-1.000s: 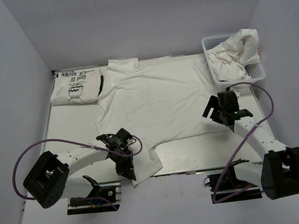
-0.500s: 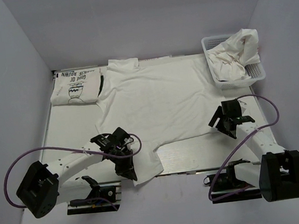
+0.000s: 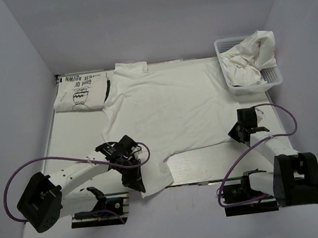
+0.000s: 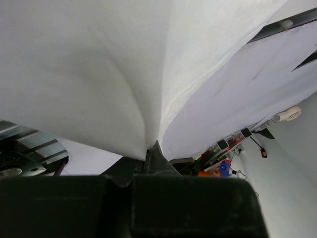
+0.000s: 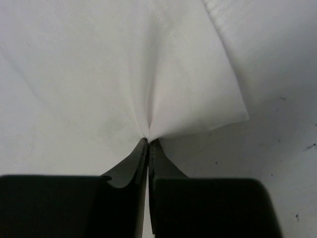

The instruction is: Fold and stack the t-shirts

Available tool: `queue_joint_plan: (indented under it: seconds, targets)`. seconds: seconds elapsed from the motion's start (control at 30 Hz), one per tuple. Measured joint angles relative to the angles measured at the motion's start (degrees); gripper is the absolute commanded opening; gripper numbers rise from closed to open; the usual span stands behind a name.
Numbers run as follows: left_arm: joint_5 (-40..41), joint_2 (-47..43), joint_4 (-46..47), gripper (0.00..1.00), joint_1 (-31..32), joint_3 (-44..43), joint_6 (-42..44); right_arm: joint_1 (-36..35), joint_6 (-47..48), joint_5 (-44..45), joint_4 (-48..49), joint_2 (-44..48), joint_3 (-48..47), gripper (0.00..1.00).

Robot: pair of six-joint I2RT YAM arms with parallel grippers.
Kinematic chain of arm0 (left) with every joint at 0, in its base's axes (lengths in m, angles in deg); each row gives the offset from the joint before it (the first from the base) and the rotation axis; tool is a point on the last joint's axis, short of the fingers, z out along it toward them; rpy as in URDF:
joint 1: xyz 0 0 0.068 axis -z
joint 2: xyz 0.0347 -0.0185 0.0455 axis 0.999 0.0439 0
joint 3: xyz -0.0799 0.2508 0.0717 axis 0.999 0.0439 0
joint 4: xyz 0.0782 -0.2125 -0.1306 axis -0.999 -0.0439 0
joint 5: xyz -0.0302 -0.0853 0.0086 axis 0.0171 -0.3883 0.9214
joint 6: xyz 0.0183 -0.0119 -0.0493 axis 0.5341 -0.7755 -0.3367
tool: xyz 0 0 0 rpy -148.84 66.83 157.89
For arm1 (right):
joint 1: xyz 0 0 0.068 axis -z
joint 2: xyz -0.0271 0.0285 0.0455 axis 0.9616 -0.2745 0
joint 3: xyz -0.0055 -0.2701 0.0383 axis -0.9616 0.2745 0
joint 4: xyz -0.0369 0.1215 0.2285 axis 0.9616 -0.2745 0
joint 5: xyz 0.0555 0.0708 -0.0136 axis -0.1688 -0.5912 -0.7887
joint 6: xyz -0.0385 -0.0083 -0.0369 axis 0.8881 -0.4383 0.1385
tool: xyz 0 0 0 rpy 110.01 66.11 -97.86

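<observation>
Pale lavender walls [image 3: 22, 65] box in a white surface [image 3: 76, 144], and most of it is covered by a spread t-shirt [image 3: 169, 106], plain white and lying flat, with its far sleeve bunched at 11 o'clock. A folded t-shirt [image 3: 82, 93] with black lettering sits at 10 o'clock, touching the spread one's sleeve. At 2 o'clock a white mesh basket [image 3: 271, 75] holds more crumpled t-shirts [image 3: 249, 58].

The left tool [image 3: 137, 182] is at 7 o'clock, pressed together on the shirt's near left corner. In the left wrist view the cloth funnels into the fingertips [image 4: 153, 148] and fans out above them, with the surface's near edge just beside. The right tool [image 3: 239, 135] is at 4 o'clock, pinching the near right corner. Its wrist view shows the fingers meeting on a small tuck of hem [image 5: 148, 141], the corner flaring out to one side.

Both corners look held for the first fold, so the task seems to be at an early stage, with one shirt done and several waiting.

- **Slipping grip:** both grips take only a thin bite, the left of the near sleeve's end and the right of the hem. A quick lift or a pull that stretches the cloth between the arms could slip one corner free and leave the fold lopsided.
- **Snagging or dragging:** the left corner sits at the surface's near edge, so cloth could catch there or drag.
- **Disturbing the done shirt:** carrying the near side toward 12 o'clock may tug the sleeve against the folded shirt and shift it.
- **Creases:** the bunched far sleeve could lock creases into the fold.
</observation>
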Motion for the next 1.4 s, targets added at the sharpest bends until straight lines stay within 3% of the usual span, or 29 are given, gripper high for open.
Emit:
queue_joint_plan:
  seconds: [0.33,0.5,0.87,1.17,1.4]
  targets:
    - [-0.85,-2.75,-3.63,0.00,-0.26,0.00,0.74,-0.07,-2.21,-1.57,-13.14,16.11,5.51,0.00]
    - [-1.18,-3.43,-4.02,0.00,-0.26,-0.68,1.49,-0.11,-2.78,-3.65,-15.69,18.21,5.95,0.00]
    - [1.22,3.82,8.57,0.00,-2.23,-13.66,2.58,-1.81,1.81,-5.11,-16.02,8.26,-4.37,0.00]
    - [21.53,6.40,11.91,0.00,-9.16,-26.51,-0.09,-2.86,3.85,-5.16,-14.40,-0.02,-13.38,0.00]
    - [31.12,16.83,13.22,0.00,-16.24,-34.27,-1.18,-3.28,4.90,-3.85,-12.50,-8.98,-22.45,0.00]
